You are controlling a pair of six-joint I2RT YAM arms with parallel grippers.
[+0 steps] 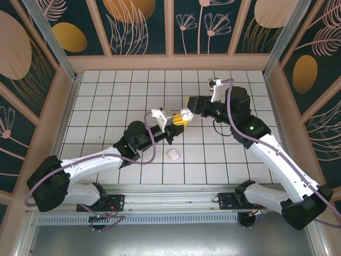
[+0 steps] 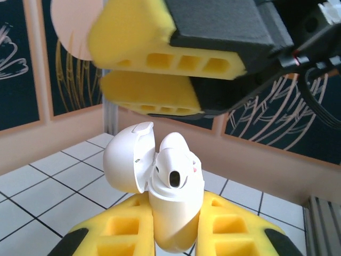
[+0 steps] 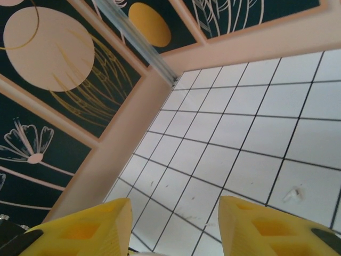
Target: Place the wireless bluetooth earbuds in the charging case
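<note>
White open case (image 2: 170, 218) clamped in left fingers (image 2: 114, 232), second case (image 1: 173, 154) on tiles (image 1: 106, 96); right fingers (image 3: 88, 229) parted, empty.

Top view looks steeply down from 6 o'clock over the whole surface (image 1: 106, 96); both wrist views sit close, sharing patches of it.

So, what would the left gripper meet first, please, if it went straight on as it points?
Probably the right gripper, its yellow foam fingers past the open white plastic charging case in the left gripper; depth unclear.
</note>
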